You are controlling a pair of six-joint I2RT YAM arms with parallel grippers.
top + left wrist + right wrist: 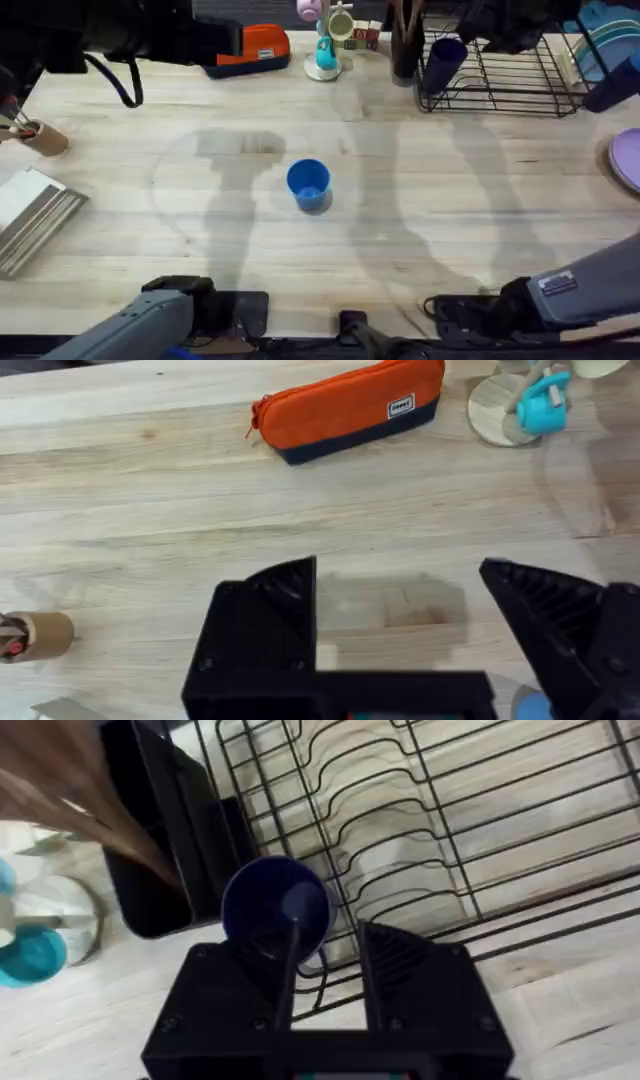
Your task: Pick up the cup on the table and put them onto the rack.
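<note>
progress: one dark blue cup [277, 908] on the rack [510, 75], at its near-left corner | left: light blue cup [308, 184] on worktop [450, 200], well short of the rack (untouched) | right claw [325, 960] narrow beside dark cup; left claw [400, 620] wide, empty

Bright, even light from above, soft shadows.
Faint grey arm shadows spread across the table [400, 230] around the blue cup [308, 185]; dark blurred arm masses along the overhead's far edge; motion-smeared brown streak beside the rack [420, 840] up close.
</note>
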